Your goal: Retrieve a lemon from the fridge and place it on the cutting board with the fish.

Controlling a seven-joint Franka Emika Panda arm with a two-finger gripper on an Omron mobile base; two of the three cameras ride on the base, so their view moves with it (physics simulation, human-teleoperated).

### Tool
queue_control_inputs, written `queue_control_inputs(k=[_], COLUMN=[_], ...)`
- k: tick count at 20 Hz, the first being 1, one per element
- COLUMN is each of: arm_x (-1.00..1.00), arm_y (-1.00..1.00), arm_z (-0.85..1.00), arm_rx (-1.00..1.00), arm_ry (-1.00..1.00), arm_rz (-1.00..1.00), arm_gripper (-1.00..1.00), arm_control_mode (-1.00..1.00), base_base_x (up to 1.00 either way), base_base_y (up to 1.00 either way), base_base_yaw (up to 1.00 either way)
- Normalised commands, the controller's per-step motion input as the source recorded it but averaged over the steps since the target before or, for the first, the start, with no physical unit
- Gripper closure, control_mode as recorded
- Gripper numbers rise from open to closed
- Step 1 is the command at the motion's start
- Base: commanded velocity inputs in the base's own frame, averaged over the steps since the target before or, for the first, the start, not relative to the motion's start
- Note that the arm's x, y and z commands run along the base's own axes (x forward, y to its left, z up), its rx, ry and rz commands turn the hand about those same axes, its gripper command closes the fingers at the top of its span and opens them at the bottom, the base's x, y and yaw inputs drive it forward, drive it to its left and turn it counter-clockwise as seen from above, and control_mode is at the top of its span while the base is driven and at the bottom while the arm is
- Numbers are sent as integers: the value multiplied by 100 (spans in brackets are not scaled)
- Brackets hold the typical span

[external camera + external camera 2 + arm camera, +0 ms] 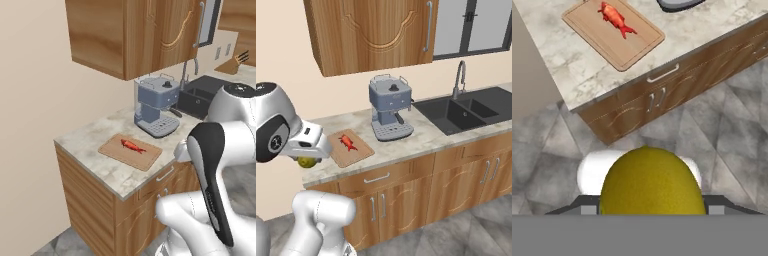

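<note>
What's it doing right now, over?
Tool shut on lemon. Cutting board with fish ahead on counter. Nothing blocking it.

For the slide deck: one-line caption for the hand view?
Gripper holds the lemon over the floor, short of the cutting board with the fish.

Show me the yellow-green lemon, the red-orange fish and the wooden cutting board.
Yellow-green lemon (653,181), hand view, middle of its skin.
Red-orange fish (132,145), left base view, its body.
Light-brown wooden cutting board (358,151), right base view, bare near corner.
</note>
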Motion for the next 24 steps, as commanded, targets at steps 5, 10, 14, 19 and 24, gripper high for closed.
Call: queue_control_inputs(k=[5,10,14,19,24], arm_x=[90,85,79,84,62], arm_y=[38,28,14,10,0], arm_z=[-40,-42,-39,-42,-52], arm_rx=[0,0,0,0,7], arm_ry=[-1,0,1,4,5], arm_rz=[-2,-4,-4,-1,0], arm_gripper=[100,100,100,100,100], arm_control_mode=[-100,-100,-100,-100,-100], base_base_x=[0,0,0,0,0], base_base_y=[0,0,0,0,0], base_base_yaw=[0,0,0,0,0])
